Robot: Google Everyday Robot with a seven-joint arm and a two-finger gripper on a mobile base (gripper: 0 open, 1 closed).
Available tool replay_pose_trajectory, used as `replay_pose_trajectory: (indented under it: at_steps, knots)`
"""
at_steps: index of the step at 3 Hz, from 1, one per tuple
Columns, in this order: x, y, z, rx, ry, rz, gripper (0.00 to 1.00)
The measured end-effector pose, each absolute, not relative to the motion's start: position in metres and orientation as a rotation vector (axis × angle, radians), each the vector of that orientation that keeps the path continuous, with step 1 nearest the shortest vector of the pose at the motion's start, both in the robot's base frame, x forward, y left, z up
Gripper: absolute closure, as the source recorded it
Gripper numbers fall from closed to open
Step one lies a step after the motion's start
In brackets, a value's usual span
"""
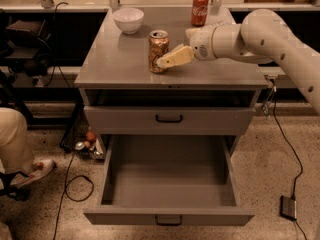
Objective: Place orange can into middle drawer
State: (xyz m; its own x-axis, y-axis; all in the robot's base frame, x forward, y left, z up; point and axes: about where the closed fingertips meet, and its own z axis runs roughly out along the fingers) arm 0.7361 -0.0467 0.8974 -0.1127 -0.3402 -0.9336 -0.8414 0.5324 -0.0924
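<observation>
Camera view: orange can upright on cabinet top, near front edge, above pulled-out drawer. Gripper at can's right side; apart or clamped, cannot tell.

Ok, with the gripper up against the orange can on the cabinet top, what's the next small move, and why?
Probably ease the gripper slightly further left around the orange can and take hold. Its tip sits at the can's right side, the can stands upright on the cabinet top, not lifted, and an open drawer waits below.
</observation>
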Motion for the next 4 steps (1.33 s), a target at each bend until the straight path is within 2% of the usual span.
replay_pose_trajectory:
  at_steps: [2, 3, 4]
  knots:
    - [0.749, -0.019, 0.897, -0.99, 1.667, 0.614, 0.0]
    - [0.751, -0.009, 0.898, -0.978, 1.653, 0.631, 0.17]
    - [0.752, -0.003, 0.899, -0.964, 1.649, 0.643, 0.48]
